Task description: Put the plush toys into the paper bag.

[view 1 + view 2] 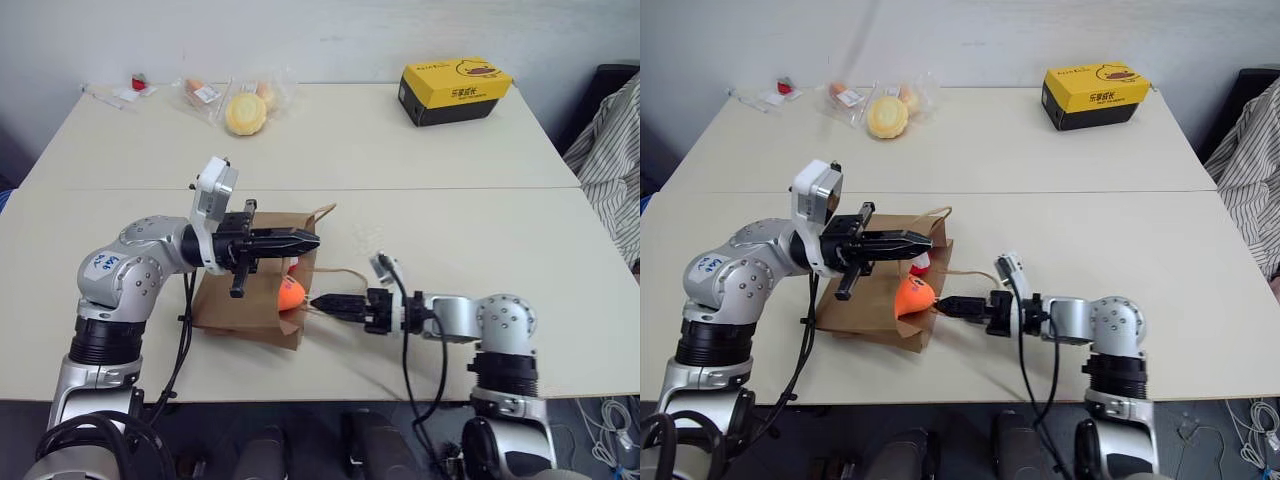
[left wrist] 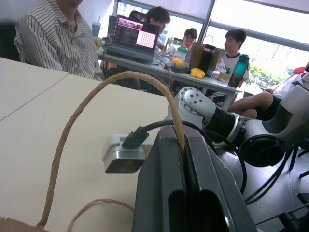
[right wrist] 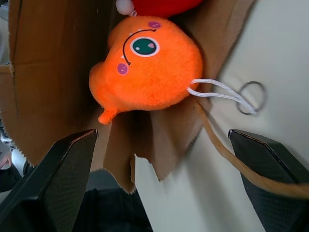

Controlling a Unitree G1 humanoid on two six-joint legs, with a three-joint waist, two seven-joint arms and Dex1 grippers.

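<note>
Left tool (image 1: 300,243) pinching bag handle (image 2: 120,77), holding paper bag (image 1: 240,300) open. Orange fish (image 1: 290,293) at bag mouth, red toy (image 1: 921,263) at its 12 o'clock. My right tool (image 1: 325,303) spread, just beside fish. Fish soft, light; I'd squeeze mid-body.

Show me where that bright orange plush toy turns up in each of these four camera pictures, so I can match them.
Left eye view: the orange plush toy lies at the paper bag's open mouth, near the picture's centre.
Right eye view: same spot, a little left of centre.
Left wrist view: not in it.
Right wrist view: upper middle, large.
Shared landmark: the brown bag, whose twisted handle the left wrist view shows.
</note>
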